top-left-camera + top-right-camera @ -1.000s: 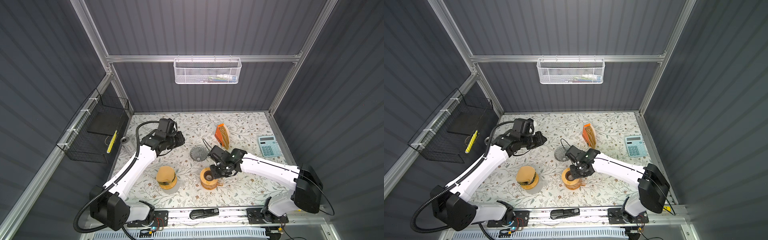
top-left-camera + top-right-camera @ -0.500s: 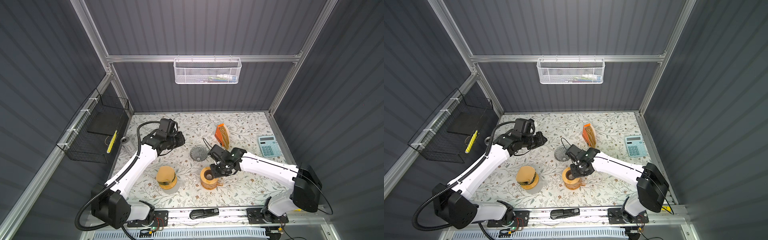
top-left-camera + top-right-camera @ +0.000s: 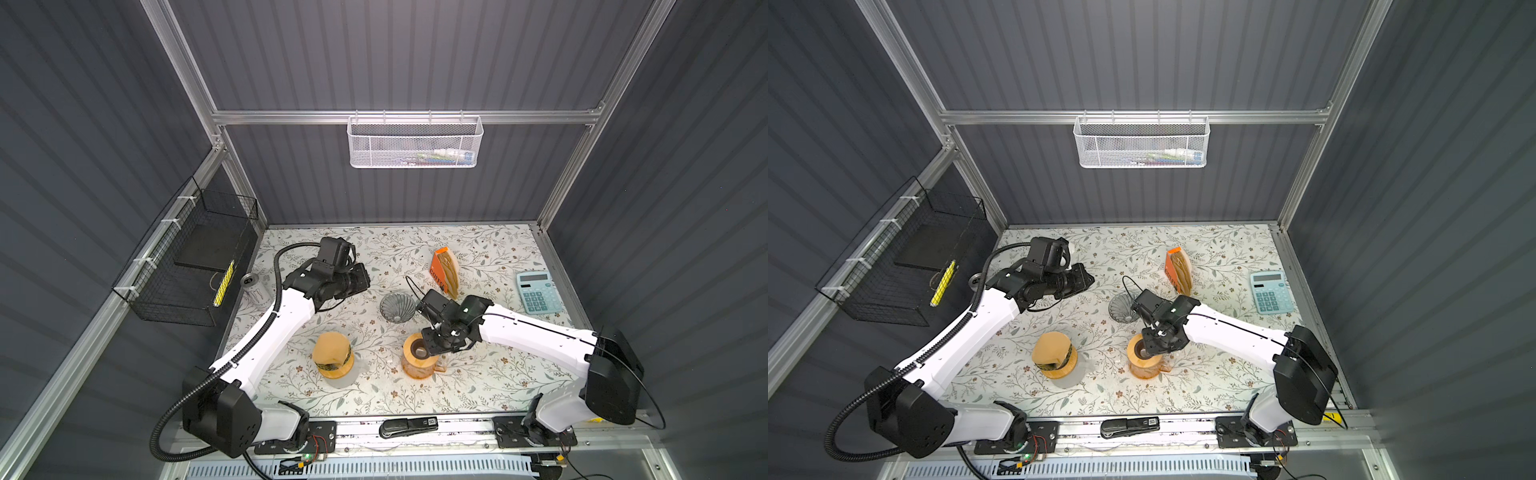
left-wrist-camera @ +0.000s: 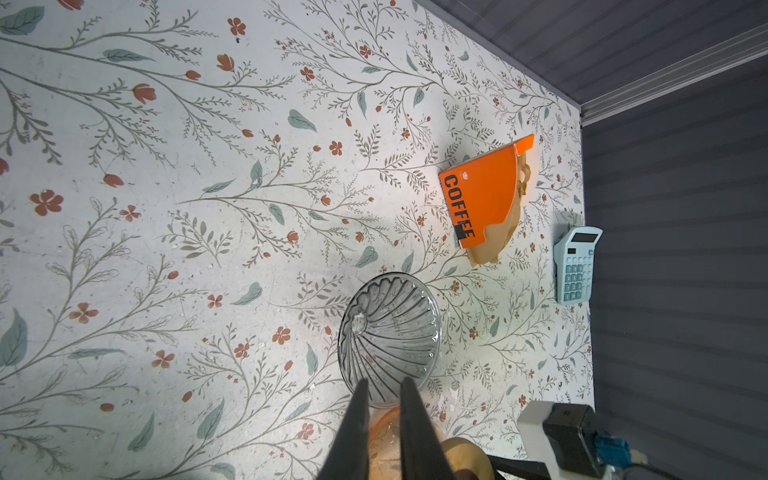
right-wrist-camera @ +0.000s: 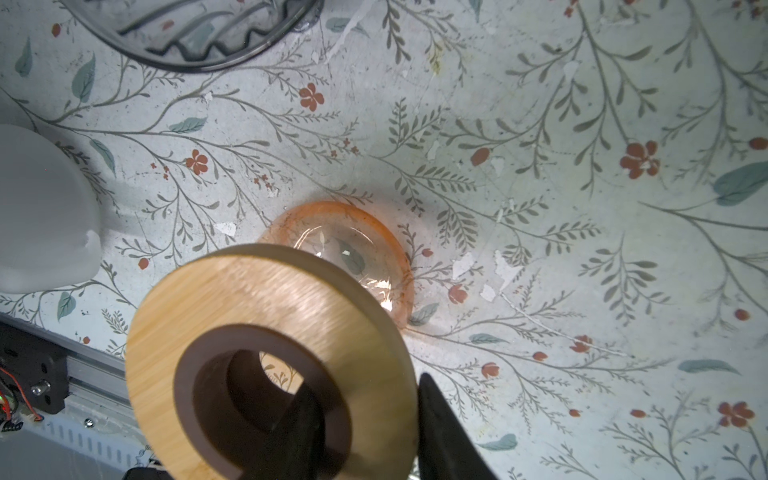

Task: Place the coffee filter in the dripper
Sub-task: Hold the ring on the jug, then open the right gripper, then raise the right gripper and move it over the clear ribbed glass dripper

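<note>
Lower centre, the right fingers (image 5: 440, 428) straddle the round wooden ring (image 5: 266, 299) on the orange glass carafe (image 3: 417, 365); whether they grip it cannot be told. Behind, on the floral bench (image 3: 478, 374), sits the clear ribbed glass dripper (image 3: 397, 306). To its left, the left fingers (image 4: 357, 428) are narrowly parted and empty. The brown paper coffee filters (image 3: 452, 270) stand in an orange box (image 3: 437, 272) farther back, right of centre.

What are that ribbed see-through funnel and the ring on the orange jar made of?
The funnel looks like clear glass or plastic, glossy: the floral table shows through its ribs. The ring looks like wood, perhaps bamboo, matte, with visible grain.
</note>
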`<action>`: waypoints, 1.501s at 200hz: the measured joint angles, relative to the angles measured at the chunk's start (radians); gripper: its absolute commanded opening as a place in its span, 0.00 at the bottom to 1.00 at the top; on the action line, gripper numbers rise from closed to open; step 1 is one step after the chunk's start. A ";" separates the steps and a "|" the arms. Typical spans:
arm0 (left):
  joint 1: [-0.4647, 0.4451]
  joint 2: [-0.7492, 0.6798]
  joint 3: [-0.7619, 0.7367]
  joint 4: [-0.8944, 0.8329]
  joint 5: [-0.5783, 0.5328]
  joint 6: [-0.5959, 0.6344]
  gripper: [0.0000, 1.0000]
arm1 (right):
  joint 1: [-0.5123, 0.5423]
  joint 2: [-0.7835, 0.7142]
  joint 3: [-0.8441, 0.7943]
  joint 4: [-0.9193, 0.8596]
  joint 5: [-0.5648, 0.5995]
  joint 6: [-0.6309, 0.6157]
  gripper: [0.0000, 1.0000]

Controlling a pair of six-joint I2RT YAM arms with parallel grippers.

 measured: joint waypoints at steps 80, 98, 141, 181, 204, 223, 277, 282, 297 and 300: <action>0.000 0.000 0.000 0.000 -0.001 0.000 0.17 | 0.002 0.000 0.000 0.000 0.001 0.000 0.41; 0.000 0.000 0.000 0.000 -0.003 0.000 0.17 | 0.002 -0.001 0.000 -0.001 0.003 0.000 0.42; 0.000 -0.001 0.000 0.000 -0.008 0.000 0.17 | 0.002 -0.019 0.009 -0.020 0.026 0.002 0.45; 0.000 -0.001 0.000 -0.001 -0.008 0.000 0.17 | 0.002 -0.077 0.045 -0.053 0.066 0.002 0.48; 0.000 -0.001 0.000 -0.001 -0.008 0.002 0.18 | -0.009 -0.102 0.078 -0.064 0.072 0.000 0.49; 0.000 -0.001 0.000 -0.006 -0.007 0.012 0.18 | -0.050 -0.109 0.103 -0.065 0.063 -0.012 0.49; 0.000 0.022 0.023 -0.032 -0.011 0.046 0.18 | -0.225 -0.101 0.157 -0.005 -0.013 -0.056 0.49; 0.000 0.031 0.031 -0.034 -0.011 0.048 0.18 | -0.233 -0.098 0.159 0.007 -0.019 -0.061 0.49; 0.000 0.055 0.053 -0.034 -0.007 0.049 0.17 | -0.248 -0.075 0.175 0.029 -0.039 -0.072 0.49; 0.000 0.059 0.055 -0.034 -0.006 0.049 0.17 | -0.251 -0.069 0.179 0.033 -0.042 -0.075 0.49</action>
